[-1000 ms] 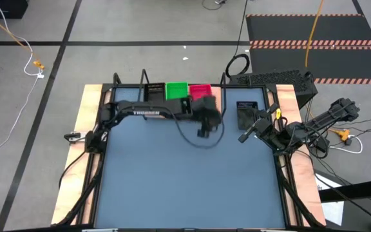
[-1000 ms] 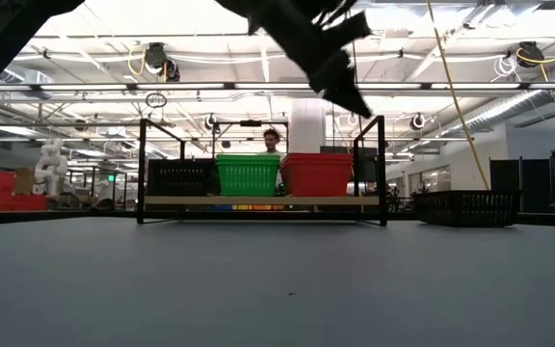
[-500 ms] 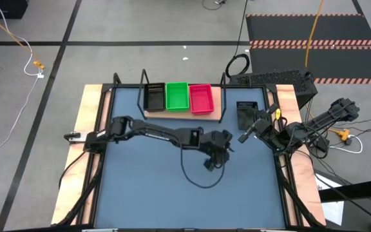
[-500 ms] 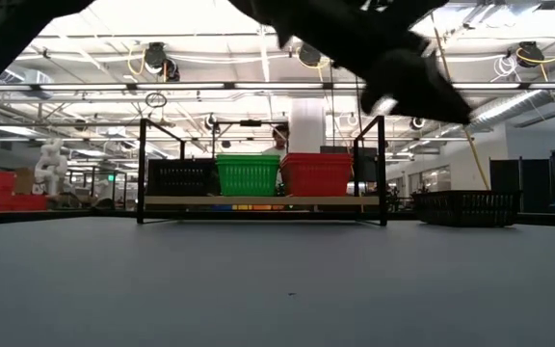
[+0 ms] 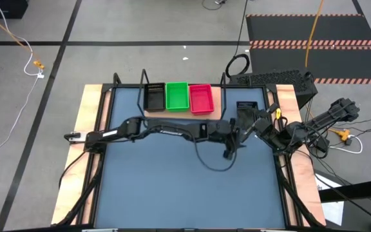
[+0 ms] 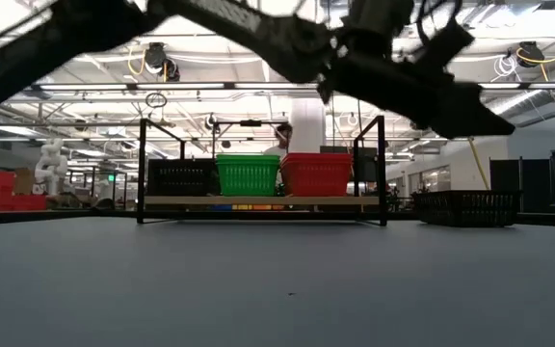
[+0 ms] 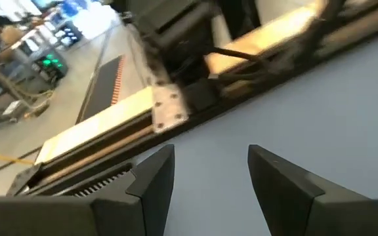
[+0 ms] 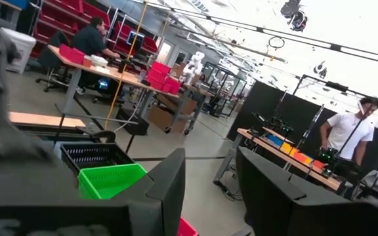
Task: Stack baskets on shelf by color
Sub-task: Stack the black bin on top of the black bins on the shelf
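Blue-grey tabletop point(image 5: 172, 187), shelf point(image 5: 214, 109) holding baskets point(image 5: 176, 96), left gripper point(image 5: 227, 153) empty

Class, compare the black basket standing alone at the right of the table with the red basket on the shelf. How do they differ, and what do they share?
The lone black basket rests directly on the tabletop, while the red basket sits raised on the shelf. The black basket stands apart, while the red basket touches a green basket. One is black, the other red. Both are perforated rectangular trays of similar size.
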You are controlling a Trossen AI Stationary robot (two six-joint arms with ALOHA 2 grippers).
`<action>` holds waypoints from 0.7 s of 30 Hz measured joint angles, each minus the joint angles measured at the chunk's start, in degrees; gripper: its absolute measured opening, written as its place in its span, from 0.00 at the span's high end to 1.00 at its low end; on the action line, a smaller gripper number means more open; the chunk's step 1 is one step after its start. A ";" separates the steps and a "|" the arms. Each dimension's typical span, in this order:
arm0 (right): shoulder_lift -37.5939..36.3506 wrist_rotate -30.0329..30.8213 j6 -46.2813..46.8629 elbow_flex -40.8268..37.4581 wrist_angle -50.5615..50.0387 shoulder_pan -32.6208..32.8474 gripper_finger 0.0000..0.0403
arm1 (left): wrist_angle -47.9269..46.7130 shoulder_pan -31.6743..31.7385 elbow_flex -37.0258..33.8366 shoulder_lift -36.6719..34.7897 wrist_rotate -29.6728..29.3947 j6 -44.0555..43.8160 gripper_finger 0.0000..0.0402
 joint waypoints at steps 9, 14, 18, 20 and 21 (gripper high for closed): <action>0.00 -0.09 -0.17 0.00 2.00 -0.03 0.68 | 0.60 3.57 14.68 11.26 0.02 -4.53 0.51; 0.00 -0.11 -0.34 0.00 1.91 -0.03 0.68 | -2.58 4.54 14.79 11.23 -0.68 -5.03 0.51; 0.00 -0.11 -0.41 0.00 1.93 -0.03 0.68 | -4.54 5.13 14.73 11.60 -3.12 -4.56 0.51; 0.00 -0.11 -0.49 0.00 1.94 -0.03 0.68 | -5.09 5.34 14.69 11.60 -3.21 -3.85 0.51; 0.00 -0.11 -0.51 0.00 1.92 -0.03 0.68 | -5.19 5.44 14.71 11.60 -3.28 -3.79 0.51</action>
